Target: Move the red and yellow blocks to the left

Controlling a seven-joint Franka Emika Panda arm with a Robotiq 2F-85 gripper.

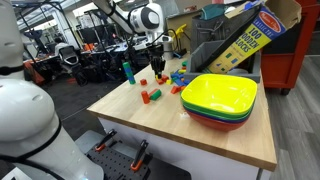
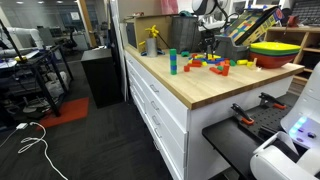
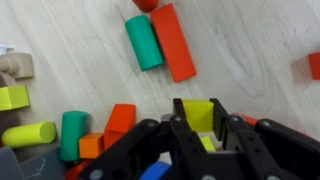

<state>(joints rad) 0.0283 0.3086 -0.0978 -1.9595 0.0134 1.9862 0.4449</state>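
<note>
You are working at a wooden table [image 1: 250, 140]. Take the gripper [image 1: 157, 70] as your reference point. A stack of bowls [image 1: 220, 98], with a yellow one on top, stands well apart from the gripper. The gripper is a little above the table surface. Its fingers [image 3: 176, 130] are drawn narrow and clamped on the yellow block [image 3: 197, 113], a small, plain, squarish piece with a flat face; the wrist view shows it between the two fingers. The red block [image 3: 120, 118] is a small orange-red piece lying on the table just beside the gripper. A smaller orange block [image 3: 91, 145] lies near the gripper too.
</note>
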